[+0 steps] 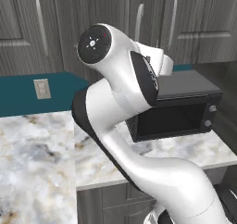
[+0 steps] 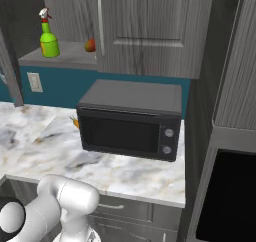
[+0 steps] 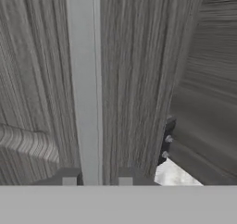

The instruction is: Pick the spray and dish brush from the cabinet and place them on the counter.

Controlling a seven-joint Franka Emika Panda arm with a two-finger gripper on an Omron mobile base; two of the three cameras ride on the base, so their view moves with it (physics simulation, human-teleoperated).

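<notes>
Straddling a silver bar handle [image 3: 83, 79] of the cabinet [image 3: 134, 70], my claw [image 3: 97, 177] looks spread, probably not yet pinching. In the right base view's upper left, the spray [image 2: 49, 38] stands upright on the shelf [image 2: 65, 56].

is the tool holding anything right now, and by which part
Nothing is clearly held. In the hand view the tool straddles the cabinet's silver bar handle, one fingertip on each side, but contact cannot be told. The spray stands on the open cabinet shelf.
</notes>
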